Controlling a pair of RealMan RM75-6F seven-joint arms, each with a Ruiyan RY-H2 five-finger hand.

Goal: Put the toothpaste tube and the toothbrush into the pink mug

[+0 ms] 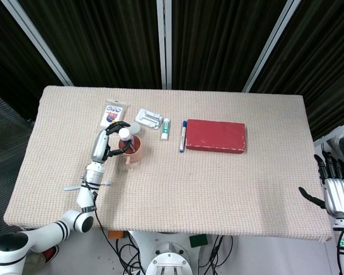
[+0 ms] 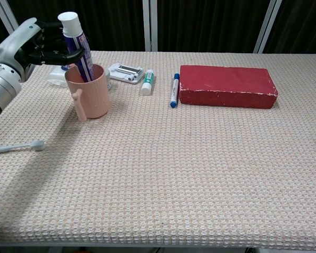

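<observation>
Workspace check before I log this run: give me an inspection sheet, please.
Surface: beige woven table cover.
Job's things: purple-and-white toothpaste tube stands in the pink handled mug; white toothbrush lies on the cover, outside it.
Clutter: red rectangular box, blue marker, small white-green tube, white blister packs.
Hands: left hand holds the tube; right hand open off the table edge.
Cables: bundle under the table.
Surroundings: dark curtains.

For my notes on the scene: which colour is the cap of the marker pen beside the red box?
Blue; the pen shows best in the chest view.
</observation>
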